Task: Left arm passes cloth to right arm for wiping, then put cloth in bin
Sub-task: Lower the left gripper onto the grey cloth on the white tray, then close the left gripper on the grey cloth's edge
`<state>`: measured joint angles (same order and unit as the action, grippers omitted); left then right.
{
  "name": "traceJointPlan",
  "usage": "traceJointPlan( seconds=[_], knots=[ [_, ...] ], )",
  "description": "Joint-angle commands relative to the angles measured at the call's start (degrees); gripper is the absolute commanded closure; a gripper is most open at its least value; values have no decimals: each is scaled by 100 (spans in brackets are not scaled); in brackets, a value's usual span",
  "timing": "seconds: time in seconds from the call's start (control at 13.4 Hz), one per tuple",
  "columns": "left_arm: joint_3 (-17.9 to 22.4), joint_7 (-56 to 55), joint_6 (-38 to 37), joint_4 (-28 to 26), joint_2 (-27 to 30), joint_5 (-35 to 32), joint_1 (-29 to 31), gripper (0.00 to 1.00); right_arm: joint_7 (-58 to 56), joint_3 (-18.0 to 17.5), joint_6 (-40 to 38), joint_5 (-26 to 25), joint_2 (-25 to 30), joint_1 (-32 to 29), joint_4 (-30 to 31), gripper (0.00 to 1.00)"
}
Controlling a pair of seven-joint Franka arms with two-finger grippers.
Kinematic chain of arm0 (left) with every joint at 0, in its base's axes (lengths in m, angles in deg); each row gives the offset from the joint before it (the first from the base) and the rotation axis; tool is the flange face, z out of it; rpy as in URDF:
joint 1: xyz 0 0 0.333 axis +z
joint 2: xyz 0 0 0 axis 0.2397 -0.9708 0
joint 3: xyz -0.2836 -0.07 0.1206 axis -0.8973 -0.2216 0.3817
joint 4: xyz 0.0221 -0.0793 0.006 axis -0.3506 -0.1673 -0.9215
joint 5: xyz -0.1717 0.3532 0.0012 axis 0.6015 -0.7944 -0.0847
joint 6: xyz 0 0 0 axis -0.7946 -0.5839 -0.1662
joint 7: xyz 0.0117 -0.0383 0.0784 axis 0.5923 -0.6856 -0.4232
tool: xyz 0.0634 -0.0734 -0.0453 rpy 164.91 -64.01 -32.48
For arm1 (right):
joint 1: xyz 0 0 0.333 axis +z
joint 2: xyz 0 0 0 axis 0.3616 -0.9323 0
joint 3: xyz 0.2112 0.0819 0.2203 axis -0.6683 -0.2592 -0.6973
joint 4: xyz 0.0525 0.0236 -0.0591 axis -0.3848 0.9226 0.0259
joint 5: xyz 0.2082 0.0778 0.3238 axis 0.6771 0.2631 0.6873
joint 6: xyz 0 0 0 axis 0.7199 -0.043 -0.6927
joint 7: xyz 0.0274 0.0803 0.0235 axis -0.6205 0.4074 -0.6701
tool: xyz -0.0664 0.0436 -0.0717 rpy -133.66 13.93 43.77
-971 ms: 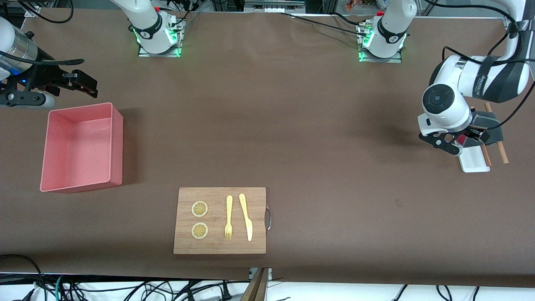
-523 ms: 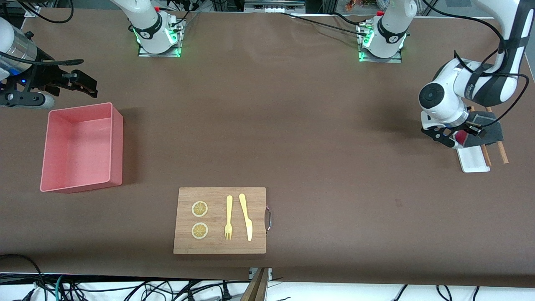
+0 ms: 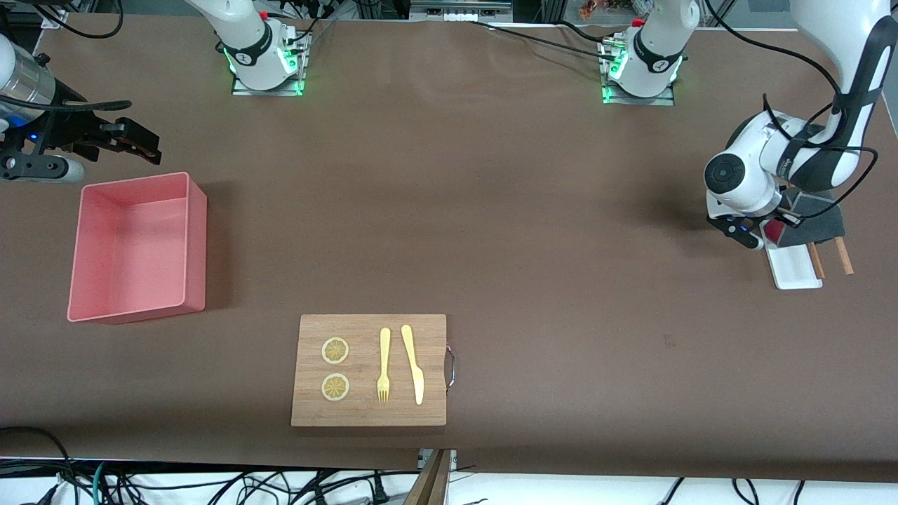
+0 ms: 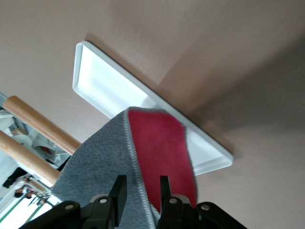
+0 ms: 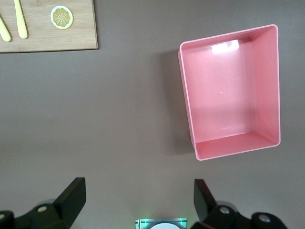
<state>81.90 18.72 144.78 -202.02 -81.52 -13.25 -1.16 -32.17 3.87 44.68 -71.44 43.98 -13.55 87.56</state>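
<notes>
The cloth (image 3: 821, 214), dark grey with a red underside turned up, lies over the end of a small white tray (image 3: 796, 266) and two wooden rods, at the left arm's end of the table. My left gripper (image 3: 768, 226) is down on it, mostly hidden under the wrist. In the left wrist view the gripper (image 4: 141, 183) is only part shut over the cloth (image 4: 95, 157) where grey meets red. My right gripper (image 3: 144, 144) waits open and empty over the table beside the empty pink bin (image 3: 133, 245), which also shows in the right wrist view (image 5: 228, 90).
A wooden board (image 3: 368, 369) with two lemon slices, a yellow fork and a knife lies near the front edge. The wooden rods (image 3: 842, 254) stick out from under the cloth beside the tray. Cables run along the table's edges.
The left arm has drawn its wrist in over the cloth and its elbow has risen. The right gripper has barely shifted. The cloth keeps its place.
</notes>
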Motion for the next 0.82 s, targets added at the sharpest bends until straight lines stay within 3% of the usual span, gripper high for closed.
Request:
traceJointPlan(
  seconds=[0.0,0.75],
  knots=[
    [-17,-179,52,0,-2,-543,170,64,-7,4,-79,91,-12,-26,-72,0],
    [-34,-267,34,-26,-72,-527,153,54,11,39,-70,91,-12,-26,-72,0]
  ],
)
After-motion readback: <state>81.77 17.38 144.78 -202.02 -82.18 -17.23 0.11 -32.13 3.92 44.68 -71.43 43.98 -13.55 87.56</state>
